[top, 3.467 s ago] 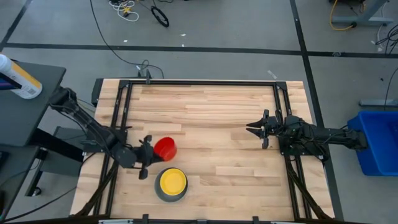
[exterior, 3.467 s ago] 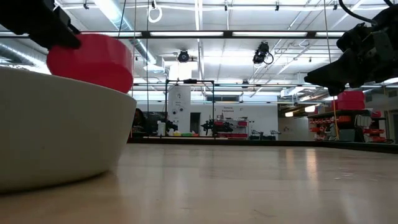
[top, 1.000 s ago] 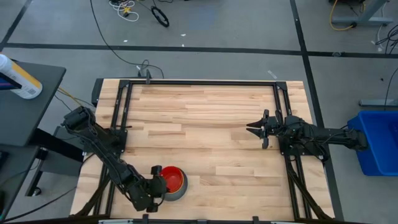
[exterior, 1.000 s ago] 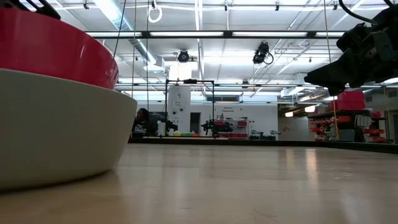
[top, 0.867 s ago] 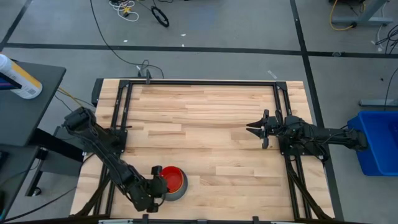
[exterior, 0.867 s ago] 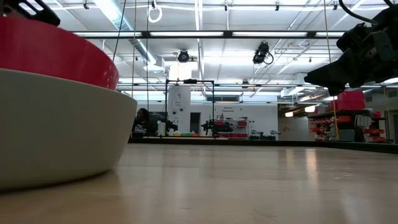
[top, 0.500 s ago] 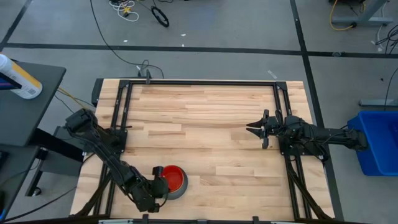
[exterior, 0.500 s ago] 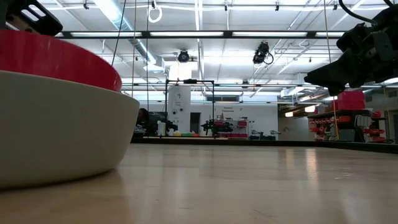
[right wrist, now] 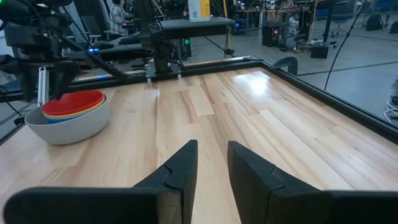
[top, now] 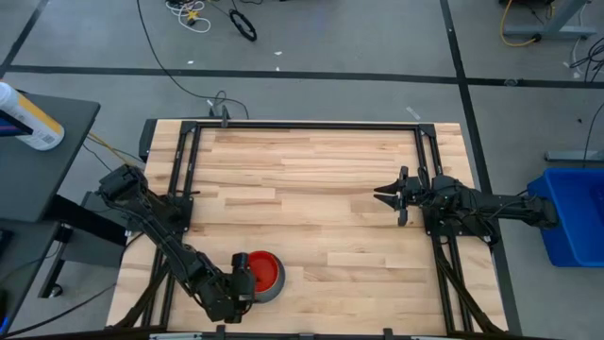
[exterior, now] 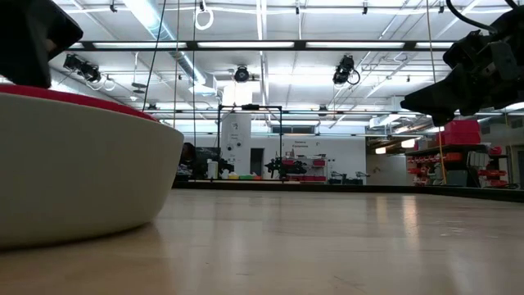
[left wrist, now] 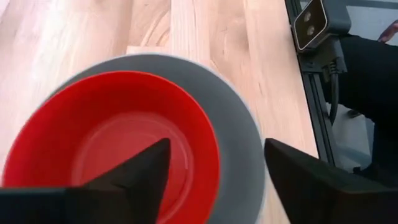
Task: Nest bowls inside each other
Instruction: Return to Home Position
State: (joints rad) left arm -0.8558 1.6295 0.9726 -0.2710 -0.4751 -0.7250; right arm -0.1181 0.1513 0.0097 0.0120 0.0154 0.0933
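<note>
A red bowl (top: 264, 271) sits nested on top of a stack inside the grey bowl (top: 274, 290) near the table's near edge, left of centre. In the right wrist view, yellow and light blue rims (right wrist: 73, 114) show under the red rim (right wrist: 73, 100). My left gripper (left wrist: 216, 146) is open at the stack's left side. One of its fingers (left wrist: 134, 180) hangs over the red bowl's hollow and the other (left wrist: 305, 180) stands outside the grey wall. My right gripper (top: 390, 196) waits mostly shut at the table's right side, above the wood.
The black frame rails (top: 179, 203) run along the table's left and right sides. Bare wood (top: 330, 208) stretches between the stack and my right gripper. A camera module (left wrist: 318, 23) sits on the rail close to the stack.
My left gripper has opened and let go of the red bowl. It moved down and toward the table's near edge as it did so. The red bowl has sunk from a raised, tilted pose. Its rim now lies level and barely above the grey bowl's rim.
</note>
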